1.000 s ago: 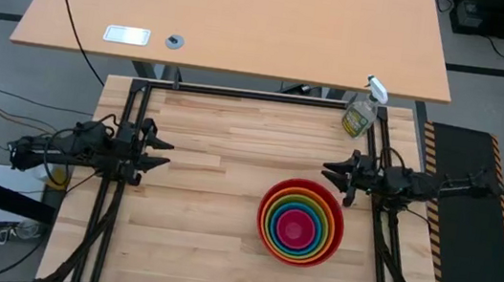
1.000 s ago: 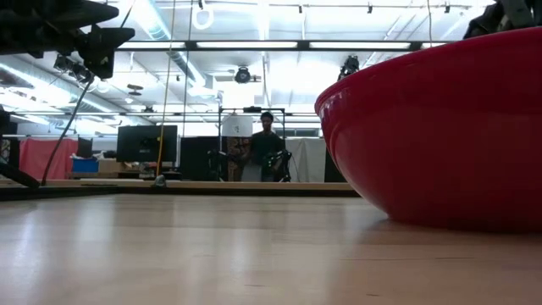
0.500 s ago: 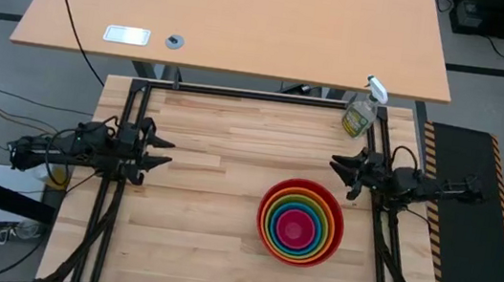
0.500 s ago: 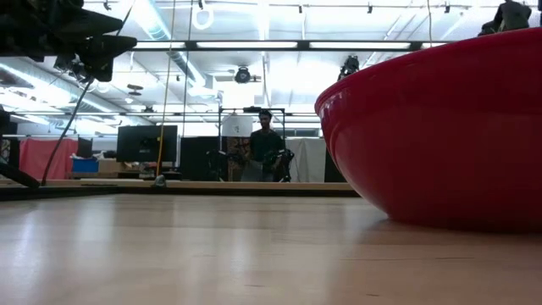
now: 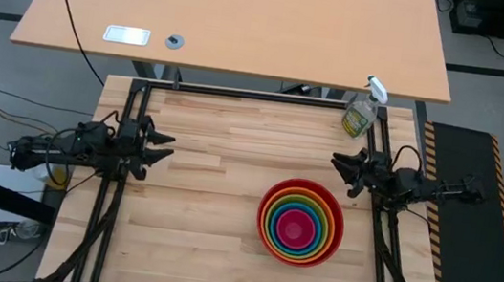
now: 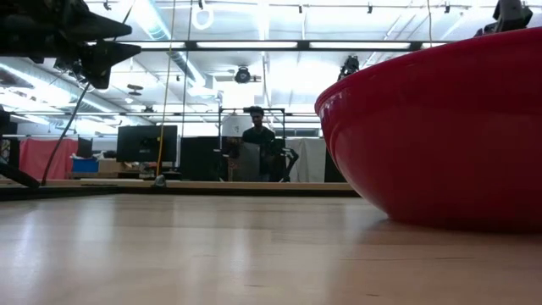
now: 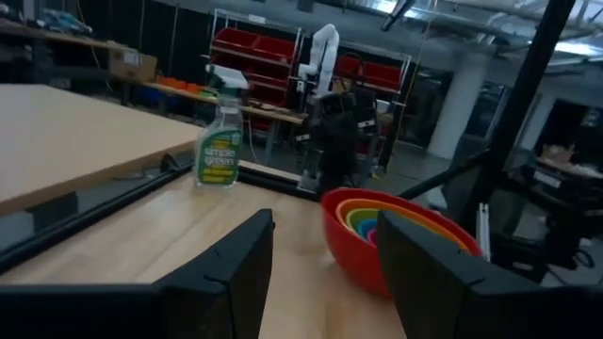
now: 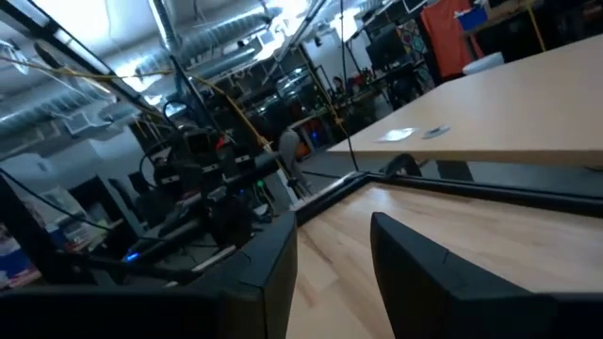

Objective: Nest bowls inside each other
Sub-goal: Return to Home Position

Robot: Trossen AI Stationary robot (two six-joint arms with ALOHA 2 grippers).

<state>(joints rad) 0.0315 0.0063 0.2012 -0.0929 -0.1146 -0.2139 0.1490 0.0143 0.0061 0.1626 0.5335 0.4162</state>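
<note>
The bowls stand nested on the table's right half: the red bowl [image 5: 301, 221] outermost, then orange, lime green and blue, with the pink bowl [image 5: 296, 229] in the middle. The red bowl's base rests on the wood [image 6: 440, 135]. The left wrist view shows the stack [image 7: 396, 235] ahead. My left gripper [image 5: 166, 147] hovers open at the table's left edge, pointing right. At the right edge my right gripper [image 5: 338, 168] hovers open, pointing left, just beyond the bowls' far side. Nothing sits between either pair of fingers [image 7: 325, 273] [image 8: 334, 273].
A clear spray bottle [image 5: 359, 114] of greenish liquid stands at the far right corner [image 7: 219, 141]. Black frame rails [image 5: 257, 96] run along the table's edges. A second wooden table [image 5: 237, 24] lies beyond the far edge. A person stands far off in the room [image 6: 258, 148].
My right arm has folded back toward the table's right edge, and its gripper has drawn back slightly and turned a little. My left gripper has turned slightly in place. Both stay open. The bowls have not moved.
</note>
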